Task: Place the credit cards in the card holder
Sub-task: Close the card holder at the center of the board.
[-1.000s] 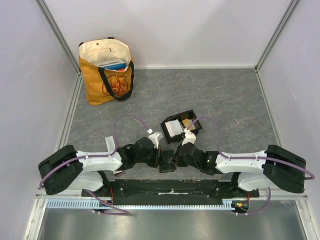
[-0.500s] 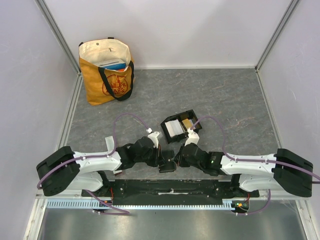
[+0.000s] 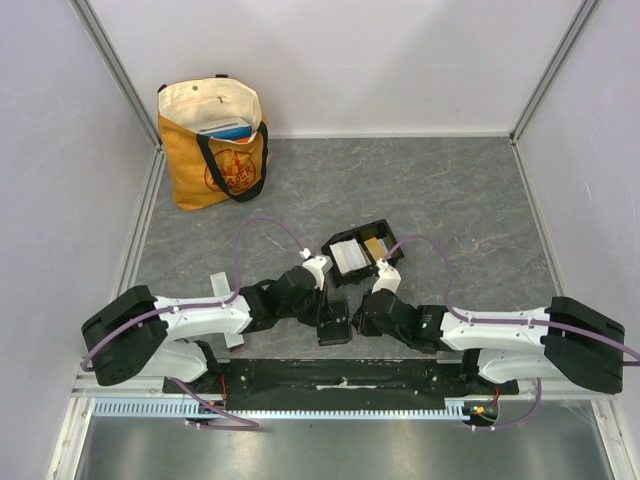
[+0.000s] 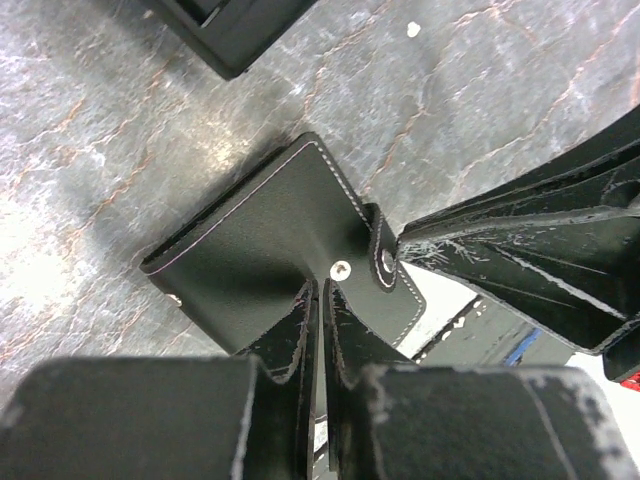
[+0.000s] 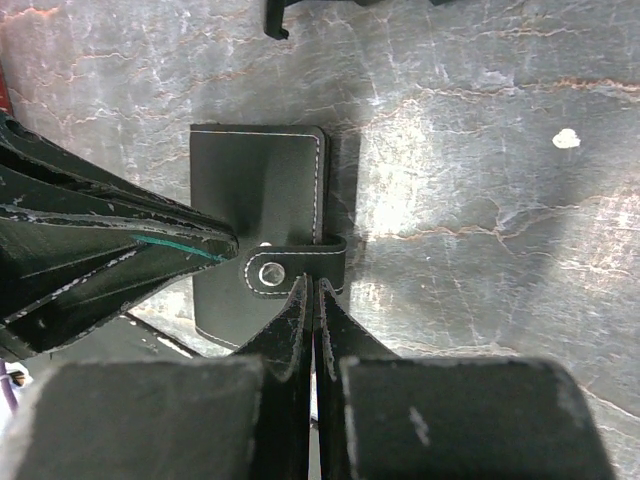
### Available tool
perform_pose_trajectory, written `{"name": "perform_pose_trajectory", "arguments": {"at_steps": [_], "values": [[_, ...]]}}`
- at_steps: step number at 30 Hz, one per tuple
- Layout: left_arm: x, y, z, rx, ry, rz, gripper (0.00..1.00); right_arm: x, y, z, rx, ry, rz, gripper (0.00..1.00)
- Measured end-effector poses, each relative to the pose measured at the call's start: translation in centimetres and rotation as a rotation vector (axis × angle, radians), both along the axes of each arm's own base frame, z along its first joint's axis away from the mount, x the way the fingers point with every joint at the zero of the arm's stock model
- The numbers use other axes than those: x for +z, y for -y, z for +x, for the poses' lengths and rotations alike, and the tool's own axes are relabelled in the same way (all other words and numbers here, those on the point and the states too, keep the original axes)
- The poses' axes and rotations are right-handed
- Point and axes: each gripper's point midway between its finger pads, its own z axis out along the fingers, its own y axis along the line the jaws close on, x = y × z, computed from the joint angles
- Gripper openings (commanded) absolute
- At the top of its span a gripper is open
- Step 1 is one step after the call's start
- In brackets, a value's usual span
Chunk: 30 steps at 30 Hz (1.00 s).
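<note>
- Left gripper [image 4: 320, 290] reaches in low from the left, its fingers nearly together with only a thin slit between them. The tips rest on a black folding wallet [image 4: 255, 250] close to its snap, and I cannot tell whether they pinch any of the leather.
- Right gripper [image 5: 313, 285] meets it from the other side. Its fingers are pressed tight together, with the tips against the edge of the wallet's strap [image 5: 305, 262], beside the metal snap [image 5: 268, 272].
- The wallet lies flat and folded on the grey stone-patterned table [image 3: 460, 200], near the front edge between the two arms, with the strap wrapped over one side.
- Just beyond the wallet sits a black compartment box, turned at an angle and apart from both sets of fingertips.
- Inside it, a pale card [image 3: 346, 258] lies in the left compartment and an orange-gold card [image 3: 372, 244] in the right one.
- Far off in the back left corner an orange tote bag [image 3: 213, 150] with black handles stands open, with something blue and white inside.
</note>
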Motion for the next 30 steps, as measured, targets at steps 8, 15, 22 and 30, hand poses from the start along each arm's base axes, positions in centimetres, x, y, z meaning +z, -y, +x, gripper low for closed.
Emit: {"name": "perform_pose_trajectory", "arguments": {"at_steps": [8,15,22,30], "values": [[-0.8,-0.5,0.1,0.014,-0.003,0.033,0.06,-0.8,-0.1,0.1,0.010,-0.002,-0.026,0.01],[-0.9,-0.5,0.2,0.015,-0.003,0.036,0.04,-0.5,-1.0,0.4,0.019,0.006,-0.021,0.00],[-0.9,-0.4,0.2,0.014,-0.001,0.030,0.04,-0.4,-1.8,0.7,0.028,0.014,-0.024,0.00],[-0.9,-0.4,0.2,0.014,0.001,0.027,0.03,-0.4,-2.3,0.9,0.032,0.015,-0.024,0.00]]}}
